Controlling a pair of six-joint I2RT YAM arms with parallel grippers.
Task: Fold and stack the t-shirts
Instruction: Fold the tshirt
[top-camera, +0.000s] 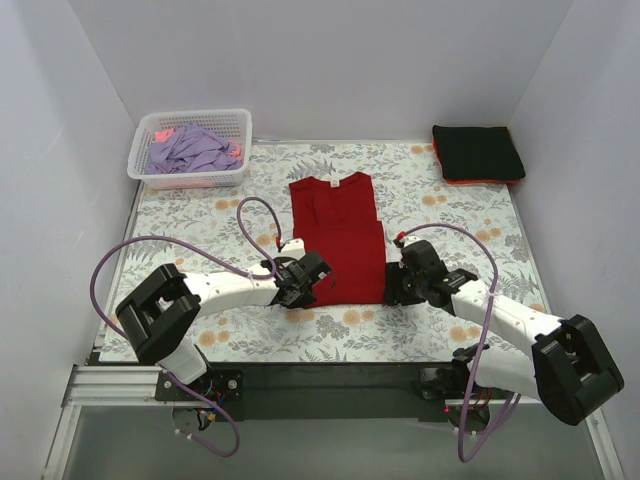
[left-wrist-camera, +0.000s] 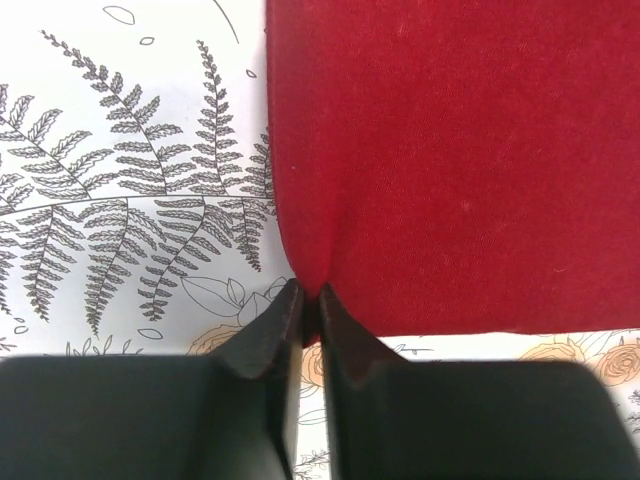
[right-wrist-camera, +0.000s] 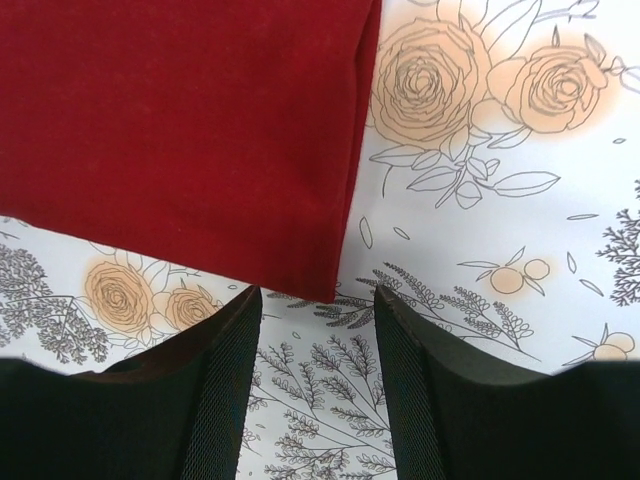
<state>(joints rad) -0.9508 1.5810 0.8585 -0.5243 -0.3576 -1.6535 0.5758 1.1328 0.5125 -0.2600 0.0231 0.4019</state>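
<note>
Deep-red t-shirt (left-wrist-camera: 450, 150) corner pinched in left gripper (left-wrist-camera: 311, 294).

Top external: fixed high behind arm bases, looks down and forward over whole floral table cloth (top-camera: 330, 335); bases at 6 o'clock, basket (top-camera: 192, 148) at 11.

Left wrist: very near cloth, looks down past left gripper (left-wrist-camera: 308, 300) at 6; deep-red t-shirt (left-wrist-camera: 450, 160) fills 12 to 3.

Right wrist: equally near, right gripper (right-wrist-camera: 318, 300) at 6, same shirt at 10 to 12.

Overlap: top view shares shirt's near-left corner with left wrist, near-right corner with right wrist.
</note>
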